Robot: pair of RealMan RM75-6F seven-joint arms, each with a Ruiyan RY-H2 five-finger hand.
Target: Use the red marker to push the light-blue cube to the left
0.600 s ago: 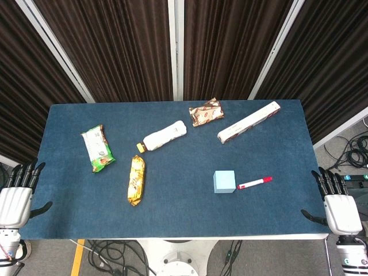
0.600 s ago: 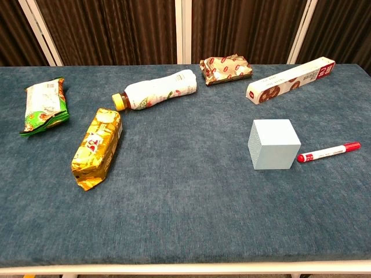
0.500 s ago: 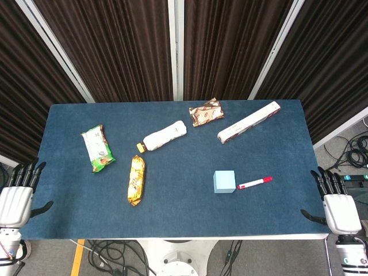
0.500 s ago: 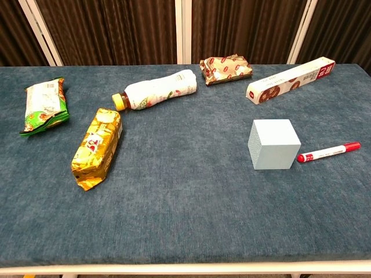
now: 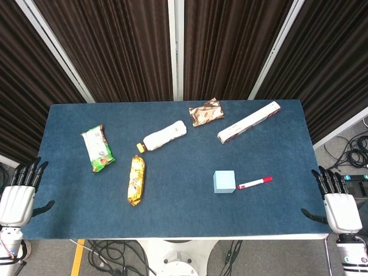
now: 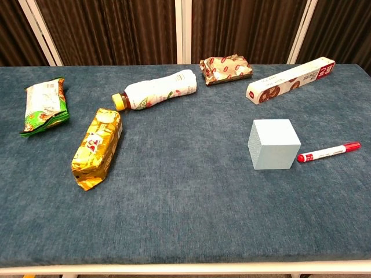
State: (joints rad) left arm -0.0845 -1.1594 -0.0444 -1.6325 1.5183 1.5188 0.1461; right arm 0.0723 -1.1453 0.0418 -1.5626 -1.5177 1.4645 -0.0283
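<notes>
Nothing on the blue felt table (image 5: 276,218) shifted since earlier, light-blue cube (image 5: 224,181) right of centre, red-capped white marker (image 5: 255,183) just right of it, broad bare cloth leftward, white left hand (image 5: 16,201) and right hand (image 5: 340,210) beside lower corners, fingers spread, empty.

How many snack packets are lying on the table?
3. A green packet near the left edge, a gold packet beside the bottle's cap, and a brown packet at the back. None seems hidden.
</notes>
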